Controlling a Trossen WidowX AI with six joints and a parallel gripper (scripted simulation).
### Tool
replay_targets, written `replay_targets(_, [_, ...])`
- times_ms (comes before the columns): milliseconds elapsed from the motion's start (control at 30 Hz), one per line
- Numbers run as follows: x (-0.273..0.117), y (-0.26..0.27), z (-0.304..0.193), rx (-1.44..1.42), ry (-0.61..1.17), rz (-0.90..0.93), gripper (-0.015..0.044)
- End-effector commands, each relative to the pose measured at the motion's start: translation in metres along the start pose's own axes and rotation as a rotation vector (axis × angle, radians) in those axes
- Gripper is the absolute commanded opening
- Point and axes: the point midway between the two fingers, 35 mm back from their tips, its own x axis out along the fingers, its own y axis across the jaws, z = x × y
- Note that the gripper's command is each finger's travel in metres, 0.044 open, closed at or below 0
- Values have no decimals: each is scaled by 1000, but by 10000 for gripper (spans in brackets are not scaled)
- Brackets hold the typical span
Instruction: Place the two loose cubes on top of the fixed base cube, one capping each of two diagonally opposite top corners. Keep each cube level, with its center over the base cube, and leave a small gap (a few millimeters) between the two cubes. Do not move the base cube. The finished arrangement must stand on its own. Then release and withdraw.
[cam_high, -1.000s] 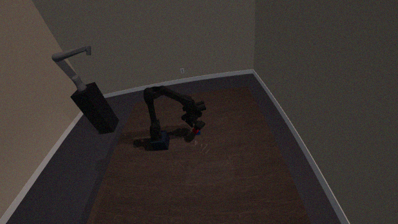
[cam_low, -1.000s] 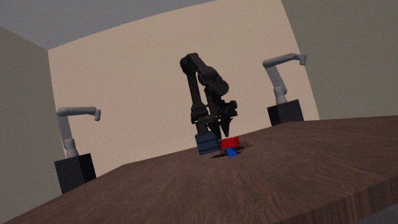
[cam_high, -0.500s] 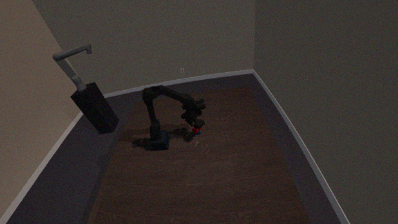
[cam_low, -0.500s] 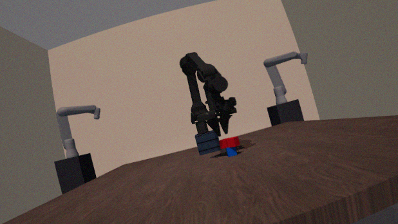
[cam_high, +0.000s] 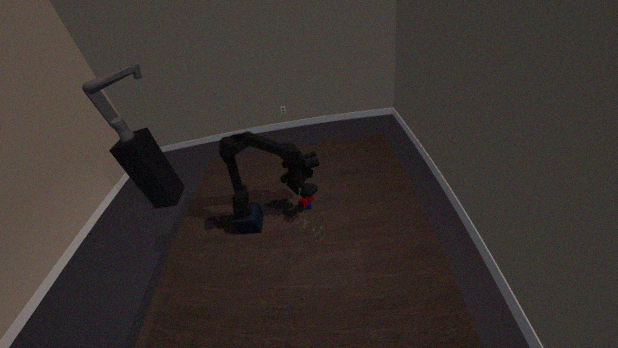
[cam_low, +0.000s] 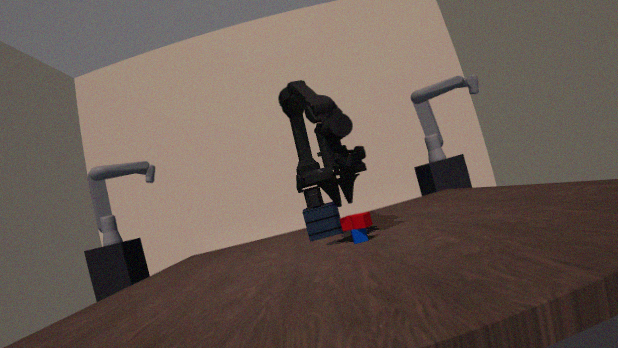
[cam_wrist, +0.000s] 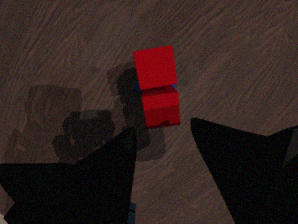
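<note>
Two red cubes rest on the blue base cube (cam_high: 308, 206) (cam_low: 359, 237), which is mostly hidden under them in the wrist view. The farther red cube (cam_high: 310, 199) (cam_low: 363, 220) (cam_wrist: 155, 68) looks larger in the wrist view. The nearer red cube (cam_high: 303, 203) (cam_low: 346, 224) (cam_wrist: 161, 102) has a darker band on its lower part in the wrist view. A narrow dark gap seems to separate them there; I cannot tell its width or whether the nearer cube is quite level. My gripper (cam_low: 345, 203) (cam_wrist: 162, 128) is open and empty, above the cubes and toward the arm's base side.
The arm's blue base block (cam_high: 248, 220) (cam_low: 322, 221) stands close by on the wooden table top (cam_high: 320, 285) (cam_low: 280, 295). Two grey arms on black pedestals (cam_low: 117, 267) (cam_low: 444, 175) stand beyond the table. Arm shadows fall beside the cubes in the wrist view.
</note>
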Motion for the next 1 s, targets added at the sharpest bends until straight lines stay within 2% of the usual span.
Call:
replay_targets(0, [-8,-2,3,2,-13,-8,205])
replay_targets(767, [-21,-2,3,2,-13,-8,205])
replay_targets(967, [-26,-1,1,0,-7,-4,362])
